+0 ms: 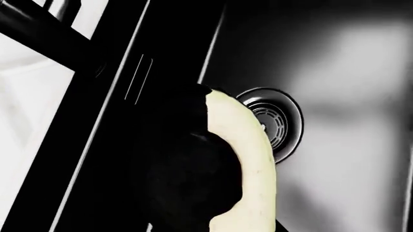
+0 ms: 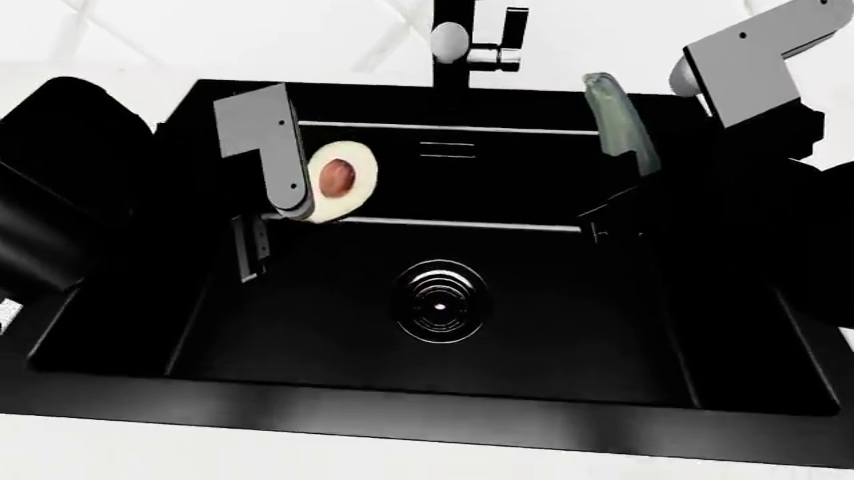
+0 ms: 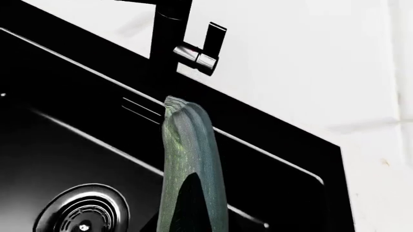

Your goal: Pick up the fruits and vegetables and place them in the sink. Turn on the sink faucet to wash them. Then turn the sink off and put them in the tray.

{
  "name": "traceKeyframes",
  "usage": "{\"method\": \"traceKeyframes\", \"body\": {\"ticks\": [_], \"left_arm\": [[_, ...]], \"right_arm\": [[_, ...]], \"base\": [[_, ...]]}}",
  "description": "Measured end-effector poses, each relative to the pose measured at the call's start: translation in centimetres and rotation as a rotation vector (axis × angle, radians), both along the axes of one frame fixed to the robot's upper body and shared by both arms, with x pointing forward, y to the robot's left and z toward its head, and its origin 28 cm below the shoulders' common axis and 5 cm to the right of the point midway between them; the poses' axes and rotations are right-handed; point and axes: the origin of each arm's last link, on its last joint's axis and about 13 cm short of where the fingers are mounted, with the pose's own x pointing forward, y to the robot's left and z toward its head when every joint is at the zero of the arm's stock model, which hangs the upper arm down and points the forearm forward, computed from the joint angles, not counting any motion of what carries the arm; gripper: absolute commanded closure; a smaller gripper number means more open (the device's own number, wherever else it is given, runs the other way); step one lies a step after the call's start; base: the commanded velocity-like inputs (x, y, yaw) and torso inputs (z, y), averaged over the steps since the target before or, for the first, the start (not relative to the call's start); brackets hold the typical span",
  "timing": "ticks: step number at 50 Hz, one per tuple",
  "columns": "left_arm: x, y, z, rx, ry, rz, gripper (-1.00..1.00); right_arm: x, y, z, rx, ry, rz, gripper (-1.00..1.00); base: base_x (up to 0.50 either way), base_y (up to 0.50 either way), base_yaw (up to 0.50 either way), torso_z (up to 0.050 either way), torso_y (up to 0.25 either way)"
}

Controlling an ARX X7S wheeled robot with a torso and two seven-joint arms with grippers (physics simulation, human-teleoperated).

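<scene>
Head view: avocado (image 2: pixel 340 178) seemingly in left gripper (image 2: pixel 287 215).

- We see the sink (image 2: pixel 747 370) as smooth black, with a soft sheen.
- The drain (image 2: pixel 439 301) looks like glossy ringed metal.
- The faucet (image 3: pixel 169 34) is matt black; its lever (image 3: pixel 197 55) is shiny metal.
- The zucchini (image 3: pixel 192 169) has dull, streaked skin.
- The avocado (image 2: pixel 344 180) flesh looks smooth and matt.

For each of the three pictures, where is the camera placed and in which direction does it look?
Head view: high on the robot, looking down into the sink; both arms show, left claw with avocado, right with zucchini.
Left wrist view: beside the avocado, facing the drain.
Right wrist view: along the zucchini toward the faucet.
Shared: the drain shows in all three.
</scene>
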Motion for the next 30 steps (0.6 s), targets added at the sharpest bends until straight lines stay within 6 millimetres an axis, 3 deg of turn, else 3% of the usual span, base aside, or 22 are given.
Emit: {"method": "traceKeyframes", "body": {"ticks": [7, 24, 30], "left_arm": [[-0.4, 0.3, 1.0, -0.037, -0.045, 0.026, 1.00], [-1.6, 0.7, 3.6, -0.107, -0.167, 0.083, 1.00], [-2.3, 1.0, 3.9, -0.113, -0.185, 0.104, 1.00]], "right_arm": [[0.1, 0.2, 0.3, -0.002, -0.010, 0.012, 1.00], [0.2, 0.4, 1.1, -0.018, -0.052, 0.030, 1.00], [0.3, 0.6, 1.3, -0.028, -0.057, 0.041, 1.00]], "base": [[-0.06, -0.26, 0.00, 0.000, 0.000], [0.00, 0.00, 0.00, 0.000, 0.000], [-0.46, 0.11, 0.00, 0.000, 0.000]]}}
